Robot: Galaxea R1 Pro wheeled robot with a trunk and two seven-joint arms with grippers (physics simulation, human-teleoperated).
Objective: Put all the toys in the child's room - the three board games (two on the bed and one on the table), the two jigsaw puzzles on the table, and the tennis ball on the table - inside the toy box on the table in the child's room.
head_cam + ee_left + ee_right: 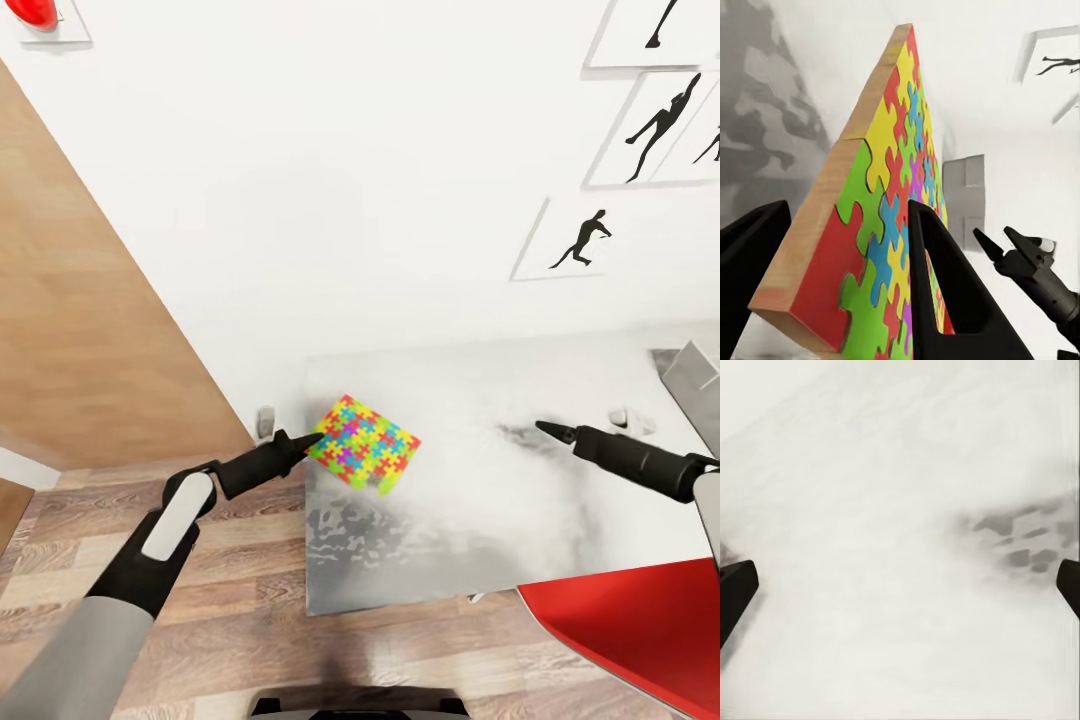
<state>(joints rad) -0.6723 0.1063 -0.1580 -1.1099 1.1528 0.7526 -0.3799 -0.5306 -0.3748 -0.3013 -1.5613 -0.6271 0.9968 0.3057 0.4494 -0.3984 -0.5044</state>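
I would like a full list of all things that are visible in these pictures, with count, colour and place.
jigsaw puzzle: one, multicoloured, tilted, gripped at the table's left end.
table: one, light grey top, against the wall.
toy box: one corner, grey, at the right edge.
pictures: four, black silhouettes, on the white wall.
red object: one, lower right.
wood floor: brown planks.
left tool: black, shut on the puzzle.
right tool: black, open, over the table.

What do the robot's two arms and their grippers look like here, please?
Each arm has a light grey upper segment, then black links with a white panel, clearest on the left arm. The left gripper and right gripper are black and taper forward. In the left wrist view its fingers are black wedges, the right one with an open slot through it. No cables or markings show.
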